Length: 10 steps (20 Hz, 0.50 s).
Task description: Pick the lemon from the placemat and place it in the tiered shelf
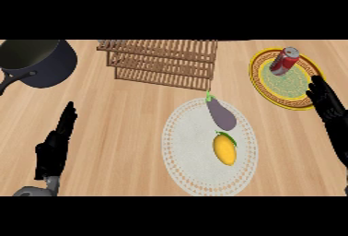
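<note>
Looking steeply down from the head view, a pale wooden counter (136,115) fills the scene. A round white placemat (187,156) lies just below centre, toward five o'clock. On it rests the lemon (225,148), yellow and oval with a small green leaf at its top end. Just beside the lemon, at its twelve o'clock, lies a purple eggplant (222,114) with a green stem; whether the two touch is unclear. A wooden slatted tiered shelf (163,62) stands at twelve o'clock, well apart from the lemon. At ten o'clock sits a dark pot (41,62) with a handle. At two o'clock a yellow-rimmed plate (262,83) holds a red can (285,60), tilted. The left hand (55,147) shows at eight o'clock, fingers straight and relaxed, holding nothing. The right hand (327,105) shows at three o'clock near the plate's edge, fingers likewise straight and released, well apart from the lemon.
</note>
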Motion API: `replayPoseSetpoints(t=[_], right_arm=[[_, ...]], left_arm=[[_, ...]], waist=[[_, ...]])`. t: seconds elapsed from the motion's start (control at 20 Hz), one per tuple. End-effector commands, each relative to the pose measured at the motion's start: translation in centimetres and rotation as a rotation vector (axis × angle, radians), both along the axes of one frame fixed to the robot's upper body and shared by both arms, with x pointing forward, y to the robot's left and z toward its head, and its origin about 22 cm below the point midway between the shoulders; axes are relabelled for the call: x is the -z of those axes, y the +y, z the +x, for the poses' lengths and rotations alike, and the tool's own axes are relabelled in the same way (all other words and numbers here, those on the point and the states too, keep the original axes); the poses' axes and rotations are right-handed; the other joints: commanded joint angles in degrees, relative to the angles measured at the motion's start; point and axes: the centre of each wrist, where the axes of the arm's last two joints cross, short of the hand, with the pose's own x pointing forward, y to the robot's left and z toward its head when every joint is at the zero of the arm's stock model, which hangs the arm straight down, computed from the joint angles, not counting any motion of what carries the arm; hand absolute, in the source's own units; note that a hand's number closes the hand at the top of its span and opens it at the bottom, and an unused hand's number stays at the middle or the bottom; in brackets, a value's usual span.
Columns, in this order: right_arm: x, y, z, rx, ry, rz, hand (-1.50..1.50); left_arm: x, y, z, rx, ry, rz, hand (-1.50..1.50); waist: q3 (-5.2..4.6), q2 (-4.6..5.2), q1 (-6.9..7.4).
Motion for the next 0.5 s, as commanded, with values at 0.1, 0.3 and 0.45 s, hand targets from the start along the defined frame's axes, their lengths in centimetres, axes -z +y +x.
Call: replayPoseSetpoints(t=[0.1,0.3,0.45], right_arm=[[7.0,-2.6,-1.7,0.182,0.216,0.22,-1.5],[12.2,-8.0,-7.2,0.361,0.655,-0.094,-1.5],[17.0,-1.8,-5.9,0.489,0.612,0.521,1.5]], left_arm=[[-0.6,0.5,0.0,0.091,0.068,0.013,0.0],[0.7,-2.0,-0.5,0.204,0.143,-0.047,0.0],[1.4,-2.8,-0.9,0.238,0.201,-0.062,0.0]], waist=[[-1.66,0.95,-0.42],[-1.95,3.19,-0.04],[-1.4,1.53,-0.49]])
